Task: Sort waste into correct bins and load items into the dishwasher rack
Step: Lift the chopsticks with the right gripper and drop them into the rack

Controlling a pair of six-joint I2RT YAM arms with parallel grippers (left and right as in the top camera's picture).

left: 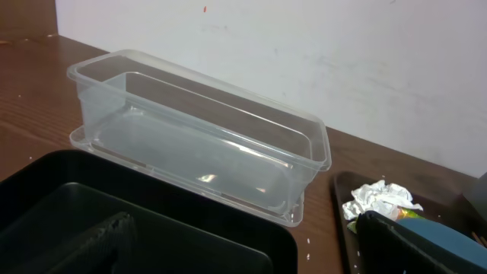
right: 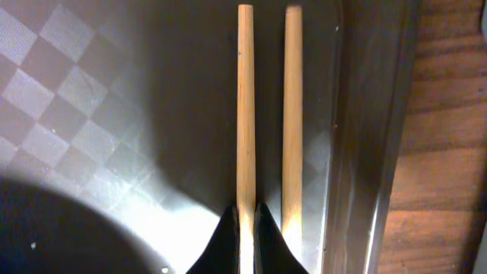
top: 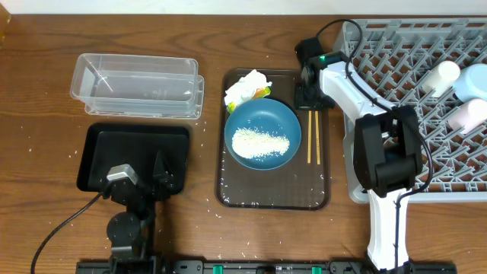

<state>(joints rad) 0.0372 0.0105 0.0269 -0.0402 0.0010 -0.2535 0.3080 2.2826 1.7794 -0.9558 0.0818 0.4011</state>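
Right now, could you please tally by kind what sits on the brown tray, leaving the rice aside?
Chopsticks: 2
Dark blue bowl: 1
Crumpled napkin: 1
Snack wrapper: 1
Total: 5

Two chopsticks (top: 312,137), one bowl (top: 262,113), two bins (top: 137,76)

So, the stuff around the job: you've got a dark brown wooden plank table (top: 46,76) under everything, grain running left to right. Roughly mid-table sits a large flat brown rectangular plastic tray (top: 251,190) with rounded corners, long side running front to back. In your right wrist view its floor has a faint checkered texture and a raised rim, bare wood right beyond it. A plain white wall (left: 342,61), slightly scuffed, stands behind the table's far edge. There's a yellowish thing (top: 3,29) at the far left edge, cut off, can't tell what.
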